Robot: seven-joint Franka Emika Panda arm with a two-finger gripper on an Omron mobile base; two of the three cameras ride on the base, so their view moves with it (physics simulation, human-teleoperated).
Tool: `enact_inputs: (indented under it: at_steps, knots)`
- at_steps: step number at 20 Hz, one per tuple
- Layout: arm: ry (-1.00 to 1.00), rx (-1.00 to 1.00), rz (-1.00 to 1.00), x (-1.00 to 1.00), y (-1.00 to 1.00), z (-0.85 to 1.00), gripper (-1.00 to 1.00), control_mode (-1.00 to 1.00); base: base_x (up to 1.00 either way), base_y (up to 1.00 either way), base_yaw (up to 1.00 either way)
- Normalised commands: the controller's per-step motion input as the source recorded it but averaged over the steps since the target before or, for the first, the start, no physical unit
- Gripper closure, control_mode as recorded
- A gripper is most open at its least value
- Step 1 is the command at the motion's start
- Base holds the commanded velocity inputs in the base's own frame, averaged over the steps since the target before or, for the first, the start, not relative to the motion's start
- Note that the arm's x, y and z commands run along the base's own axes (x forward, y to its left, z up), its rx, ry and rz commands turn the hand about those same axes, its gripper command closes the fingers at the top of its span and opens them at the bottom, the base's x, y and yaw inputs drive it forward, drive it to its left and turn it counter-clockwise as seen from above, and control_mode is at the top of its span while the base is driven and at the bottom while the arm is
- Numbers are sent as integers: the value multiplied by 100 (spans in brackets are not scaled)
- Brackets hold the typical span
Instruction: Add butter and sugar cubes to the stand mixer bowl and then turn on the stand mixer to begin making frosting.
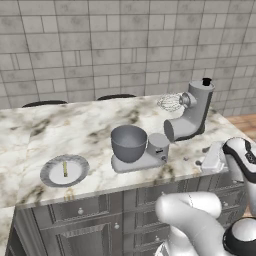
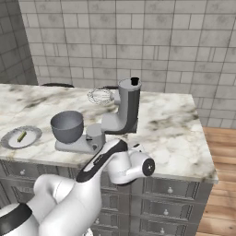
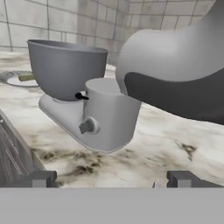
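Observation:
The stand mixer [image 1: 192, 117] stands on the marble counter with its head tilted up, its wire whisk [image 1: 170, 102] in the air and its black end knob [image 1: 206, 81] on top. The grey stand mixer bowl [image 1: 128, 142] sits on the mixer's flat base [image 1: 142, 161] and looks empty. To the left, the pale-yellow butter [image 1: 65, 169] lies on a flat round grey plate [image 1: 50, 176]. My gripper [image 3: 111, 179] is open, low over the counter's front edge just right of the mixer. It faces the mixer's pillar [image 3: 109, 116], which carries a small knob [image 3: 87, 127] and a black lever [image 3: 81, 96].
Grey drawers [image 1: 90, 210] run under the counter's front edge. Two dark chair backs [image 1: 45, 103] rise behind the counter, before a tiled wall. The counter ends at the right [image 2: 207, 161], above a wooden floor [image 2: 221, 184].

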Motion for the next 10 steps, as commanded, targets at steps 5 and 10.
enact_inputs:
  at_steps: [5,10]
  knots:
    - [0,0,1,33,0,-25,-100,-100,0,0,0]
    - [0,0,1,22,-3,-22,-100,-100,0,0,0]
